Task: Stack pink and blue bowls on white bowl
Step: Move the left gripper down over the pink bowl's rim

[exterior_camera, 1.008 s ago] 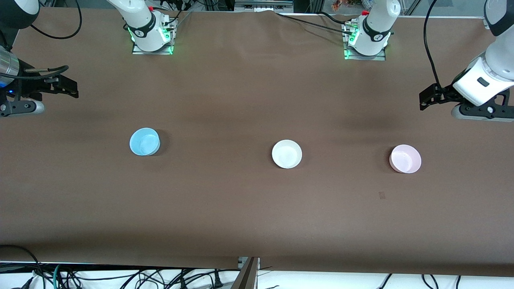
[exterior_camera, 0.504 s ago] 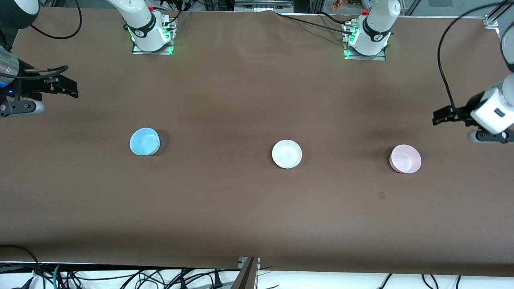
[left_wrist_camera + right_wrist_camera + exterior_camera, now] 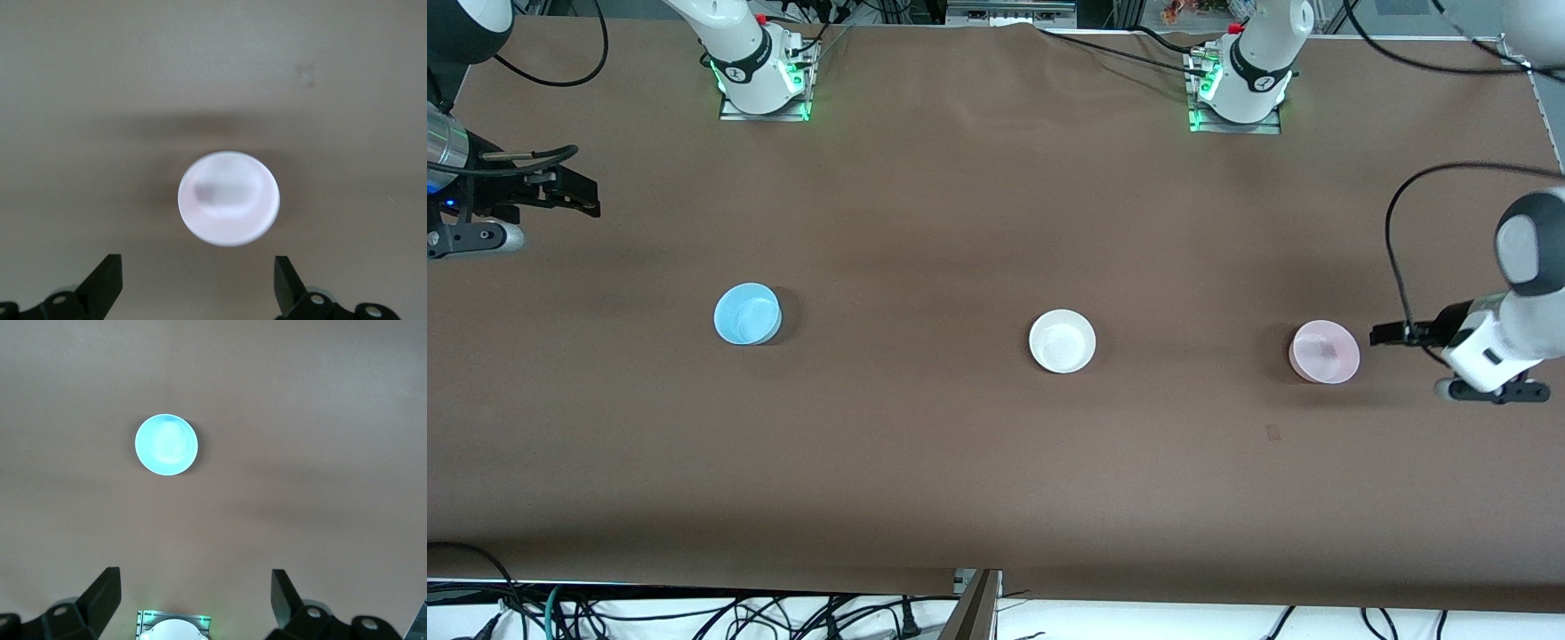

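Brown tabletop, three bowls apart, nothing stacked yet.
Left gripper (image 3: 198,293) hangs wide open and empty by the pink bowl (image 3: 1324,352), toward the left arm's end of the table; right gripper (image 3: 195,607) waits, spread and empty, high over the table's right-arm end, well apart from the blue bowl (image 3: 747,314). White bowl (image 3: 1062,341) sits between them. Risk, I judge: a finger could strike the pale, shallow rim and skid the bowl away.

A smooth brown surface (image 3: 960,462) covers the whole table. Black cables (image 3: 694,613) tangle on a white floor below the table's near edge.
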Robot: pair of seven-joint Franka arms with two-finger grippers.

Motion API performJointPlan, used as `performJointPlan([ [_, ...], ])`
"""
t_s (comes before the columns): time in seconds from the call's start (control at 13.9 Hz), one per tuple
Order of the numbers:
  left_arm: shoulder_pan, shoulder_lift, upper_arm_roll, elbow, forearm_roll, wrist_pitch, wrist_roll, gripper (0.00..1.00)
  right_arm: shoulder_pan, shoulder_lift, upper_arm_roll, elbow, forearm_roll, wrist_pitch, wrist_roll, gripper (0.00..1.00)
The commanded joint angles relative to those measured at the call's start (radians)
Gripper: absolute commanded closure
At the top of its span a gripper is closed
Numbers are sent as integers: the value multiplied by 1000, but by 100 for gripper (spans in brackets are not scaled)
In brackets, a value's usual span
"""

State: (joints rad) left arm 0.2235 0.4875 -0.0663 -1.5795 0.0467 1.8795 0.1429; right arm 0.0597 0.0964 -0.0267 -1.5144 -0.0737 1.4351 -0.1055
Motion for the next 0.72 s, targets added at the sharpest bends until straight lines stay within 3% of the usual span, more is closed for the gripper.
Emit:
performJointPlan([
  [0.0, 27, 77, -4, 41, -1, 61, 113, 0, -9, 11, 2, 26, 20, -8, -14, 1],
  [0.5, 25, 141, -4, 12, 84, 89, 216, 0, -12, 19, 2, 26, 41, 2, -13, 1],
  [0.65, 30, 141, -6, -34, 84, 172, 297, 0, -12, 43, 2, 26, 40, 21, -14, 1],
])
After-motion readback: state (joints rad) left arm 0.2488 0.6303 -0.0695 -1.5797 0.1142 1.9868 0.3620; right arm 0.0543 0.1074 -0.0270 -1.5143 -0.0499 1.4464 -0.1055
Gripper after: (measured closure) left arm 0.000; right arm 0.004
